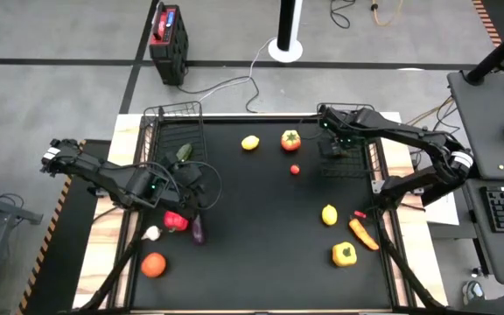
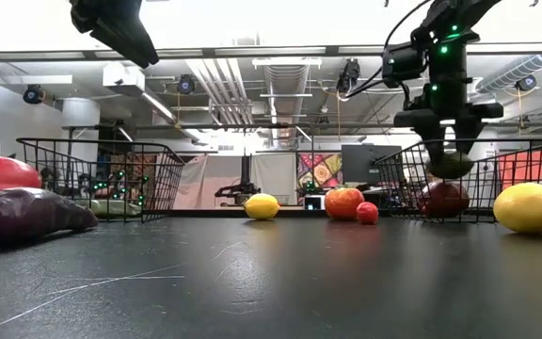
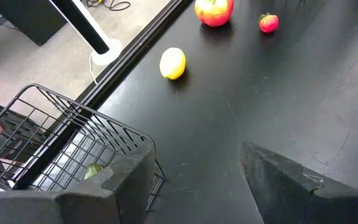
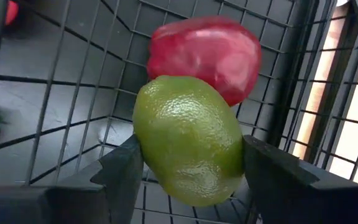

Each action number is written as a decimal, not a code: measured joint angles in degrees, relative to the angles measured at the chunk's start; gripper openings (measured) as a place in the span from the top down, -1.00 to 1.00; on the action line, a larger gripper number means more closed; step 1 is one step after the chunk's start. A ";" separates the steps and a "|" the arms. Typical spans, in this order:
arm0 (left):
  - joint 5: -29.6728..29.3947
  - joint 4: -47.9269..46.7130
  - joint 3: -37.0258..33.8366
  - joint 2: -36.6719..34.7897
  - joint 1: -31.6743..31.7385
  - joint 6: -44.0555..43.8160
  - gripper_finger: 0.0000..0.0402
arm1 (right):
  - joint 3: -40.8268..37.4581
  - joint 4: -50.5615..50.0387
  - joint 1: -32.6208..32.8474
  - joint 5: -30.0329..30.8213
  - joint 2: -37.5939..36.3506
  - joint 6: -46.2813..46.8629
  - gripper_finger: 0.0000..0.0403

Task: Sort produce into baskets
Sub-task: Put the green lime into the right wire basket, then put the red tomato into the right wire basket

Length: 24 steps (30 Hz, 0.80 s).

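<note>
Black counter below, my right hand (image 4: 188,163) pinches a lime (image 4: 188,146) over the right basket (image 1: 354,166); release low, beside the red apple (image 4: 205,53).

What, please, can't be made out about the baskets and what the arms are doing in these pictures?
- Right basket, high view: the right arm covers its contents; the lime and red piece show only in the right wrist and low views.
- Left basket, high view: the green piece is too small to name.
- Left claw, low view: cut off by the top edge.
</note>
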 joint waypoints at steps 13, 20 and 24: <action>-0.02 0.44 0.00 0.00 0.01 0.00 -0.11 | -0.02 1.99 0.02 -0.48 -0.58 -1.56 -0.57; -0.02 3.44 0.00 0.00 -0.70 -0.01 -0.11 | 4.07 2.35 1.84 0.28 -3.90 -1.54 -0.61; -0.05 5.58 0.00 0.00 -2.10 -0.20 -0.11 | 8.30 4.84 6.24 1.22 -4.19 -3.76 -0.59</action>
